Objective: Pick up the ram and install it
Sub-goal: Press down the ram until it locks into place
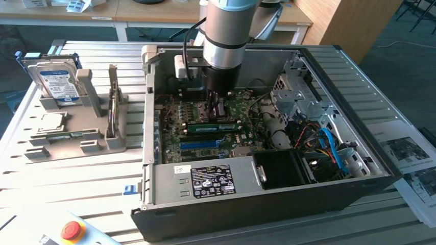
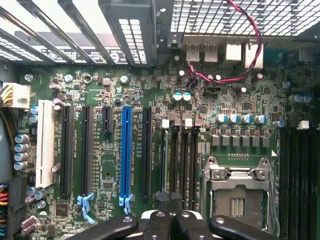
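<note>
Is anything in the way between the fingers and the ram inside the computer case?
Nothing visible does. The ram lies along a slot on the motherboard, and the shut fingers hang close above it. The red and black cable runs clear of both, by the rear ports.

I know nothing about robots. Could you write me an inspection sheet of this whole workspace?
Surface: slatted metal table carrying an open computer case.
Job's things: green ram lying along a motherboard slot just in front of the gripper; whether it is fully seated cannot be told.
Clutter: grey rack holding a hard drive and a second stick.
Grippers: gripper low over the motherboard, jaws shut.
Cables: red and black wire; blue cable.
Surroundings: red button, printed sheets, desks behind.
</note>
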Tool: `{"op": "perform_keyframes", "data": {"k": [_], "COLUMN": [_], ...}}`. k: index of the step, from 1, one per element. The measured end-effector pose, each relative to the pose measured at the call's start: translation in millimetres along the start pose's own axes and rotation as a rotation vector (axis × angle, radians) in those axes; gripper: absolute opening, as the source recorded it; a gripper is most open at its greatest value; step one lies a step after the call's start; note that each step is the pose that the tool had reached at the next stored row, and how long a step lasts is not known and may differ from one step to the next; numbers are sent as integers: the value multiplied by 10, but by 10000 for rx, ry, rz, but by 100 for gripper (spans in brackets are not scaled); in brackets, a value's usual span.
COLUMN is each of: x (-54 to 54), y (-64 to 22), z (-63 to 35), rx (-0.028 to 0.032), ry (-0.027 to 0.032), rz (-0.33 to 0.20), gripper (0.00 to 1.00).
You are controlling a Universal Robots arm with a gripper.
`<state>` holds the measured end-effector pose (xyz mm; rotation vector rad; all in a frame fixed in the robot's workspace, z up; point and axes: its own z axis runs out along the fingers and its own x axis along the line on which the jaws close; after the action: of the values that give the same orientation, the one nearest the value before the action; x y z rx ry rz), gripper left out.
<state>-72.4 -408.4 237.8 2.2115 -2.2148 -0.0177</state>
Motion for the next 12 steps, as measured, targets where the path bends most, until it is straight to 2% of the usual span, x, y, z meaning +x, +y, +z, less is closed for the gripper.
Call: {"op": "perform_keyframes", "data": {"k": [12], "x": [1], "y": [15], "z": [0], "rx": [1], "ry": [0], "rz": [0], "gripper": [11]}}
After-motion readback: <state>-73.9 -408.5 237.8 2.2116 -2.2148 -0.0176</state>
